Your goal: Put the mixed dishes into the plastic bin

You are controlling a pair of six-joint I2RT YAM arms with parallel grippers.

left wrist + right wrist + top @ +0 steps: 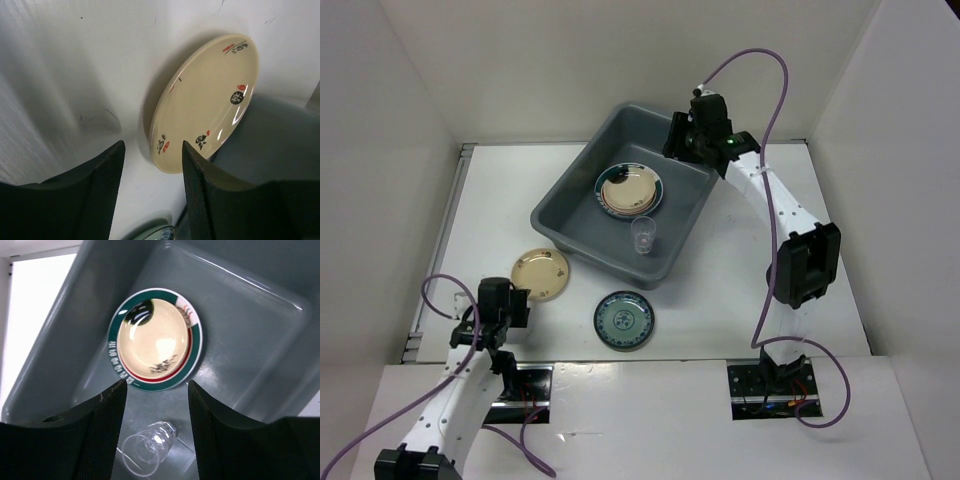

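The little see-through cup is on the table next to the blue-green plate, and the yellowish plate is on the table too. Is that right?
Not quite. The see-through cup sits inside the grey bin, not on the table; the top view shows it. The blue-green plate and the yellowish plate do lie on the table.

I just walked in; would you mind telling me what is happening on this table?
Dishes are being loaded into the grey bin. A green-rimmed plate and a clear cup already sit inside, below the right gripper, whose jaws are open and empty. The left gripper, also open and empty, hovers by a beige plate on the table; a teal plate lies nearby.
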